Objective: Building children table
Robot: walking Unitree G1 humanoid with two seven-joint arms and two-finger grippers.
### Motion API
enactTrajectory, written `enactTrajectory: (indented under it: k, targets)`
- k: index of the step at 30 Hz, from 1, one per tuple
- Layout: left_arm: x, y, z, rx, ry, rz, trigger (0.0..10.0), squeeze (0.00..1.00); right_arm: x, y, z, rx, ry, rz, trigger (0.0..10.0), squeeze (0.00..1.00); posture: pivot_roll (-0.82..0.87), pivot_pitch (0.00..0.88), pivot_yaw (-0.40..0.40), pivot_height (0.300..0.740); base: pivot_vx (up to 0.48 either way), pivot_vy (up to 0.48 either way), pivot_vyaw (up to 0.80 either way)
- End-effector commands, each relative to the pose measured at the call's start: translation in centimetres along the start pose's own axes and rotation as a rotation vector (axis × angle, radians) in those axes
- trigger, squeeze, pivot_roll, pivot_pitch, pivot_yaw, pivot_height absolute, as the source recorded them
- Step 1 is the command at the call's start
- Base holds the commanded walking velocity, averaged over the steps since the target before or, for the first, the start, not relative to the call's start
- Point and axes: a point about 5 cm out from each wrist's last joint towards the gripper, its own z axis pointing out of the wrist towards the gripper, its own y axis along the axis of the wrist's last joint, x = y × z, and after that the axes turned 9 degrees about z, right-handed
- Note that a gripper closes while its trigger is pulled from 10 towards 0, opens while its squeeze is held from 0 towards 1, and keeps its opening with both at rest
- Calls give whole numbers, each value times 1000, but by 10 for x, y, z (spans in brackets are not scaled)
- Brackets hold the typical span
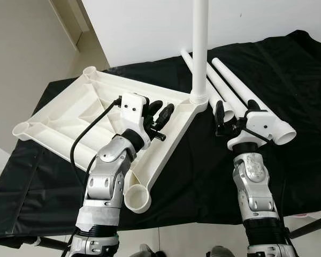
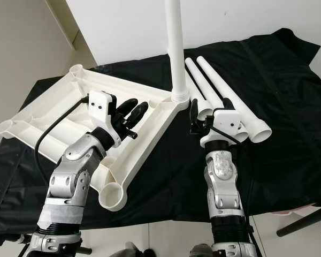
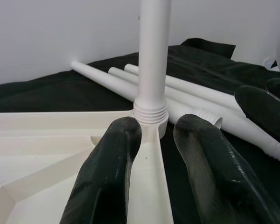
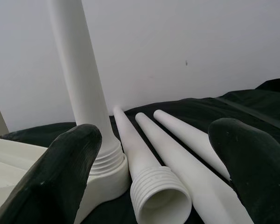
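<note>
— Jaws apart on both sides: the right gripper [image 4: 149, 186] stands spread with nothing between its fingers, and the left gripper [image 1: 161, 114] hangs parted over the work. Where does that leave us?

— Start with the biggest piece. The upturned table top [image 1: 69, 115] lies underside up on the black cloth [image 1: 203, 176], its long side running from the cloth's near-left edge toward the far middle. One screwed-in leg [image 1: 200, 48] stands upright in the top's far-right corner socket. The near corner socket [image 1: 137, 200] gapes open beside our left arm.

— And the rest of the legs?

— Three loose legs [image 1: 241, 93] lie side by side just right of the upright one, long axes running from the far edge of the cloth toward us, threaded open ends [image 4: 161, 198] nearest.

— Which arm is closer?

— The right. Its fingers straddle the nearest loose leg's threaded end, directly ahead along its reach, so we judge that gripper takes the next leg. The left sits over the top's rim, seemingly placed to steady it.
</note>
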Motion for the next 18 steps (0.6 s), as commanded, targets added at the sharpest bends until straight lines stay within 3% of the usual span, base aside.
enactTrajectory:
  k: [1, 12, 18]
  targets:
    - [6, -4, -6, 32, 64, -5, 10000, 0, 8, -4, -1, 18, 22, 14, 10000, 0, -103, 79, 243, 740, 0, 0, 0]
    - [-1, -8, -8, 51, 45, -12, 10000, 0, 8, -6, -5, 32, 25, 20, 10000, 0, -98, 94, 229, 740, 0, 0, 0]
    - [-4, -7, -7, 47, 53, -25, 10000, 0, 6, -9, 0, 39, 31, 16, 10000, 0, -89, 96, 236, 740, 0, 0, 0]
